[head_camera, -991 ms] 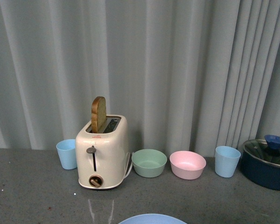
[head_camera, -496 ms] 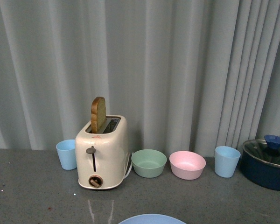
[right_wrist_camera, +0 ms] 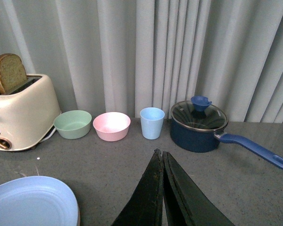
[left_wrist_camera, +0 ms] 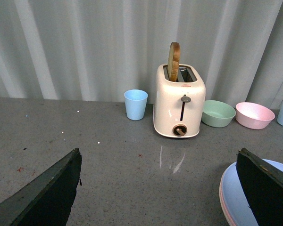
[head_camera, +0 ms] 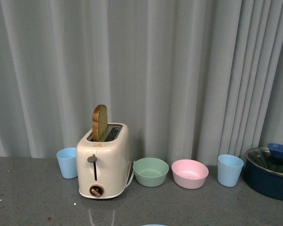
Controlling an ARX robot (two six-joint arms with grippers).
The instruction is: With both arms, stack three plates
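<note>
Front camera tilts up, blue plate point(right_wrist_camera: 33, 201) slipping out of view, stacked on pink at the closed right tool's point(right_wrist_camera: 160, 157) nine o'clock, left tool point(left_wrist_camera: 158, 181) gaping empty.

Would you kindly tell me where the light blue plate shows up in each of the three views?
Front view: only a sliver of the light blue plate at the bottom edge.
Left wrist view: lower right, on a pink rim, partly behind a pincer finger.
Right wrist view: lower left.
Shared landmark: the toaster.
</note>
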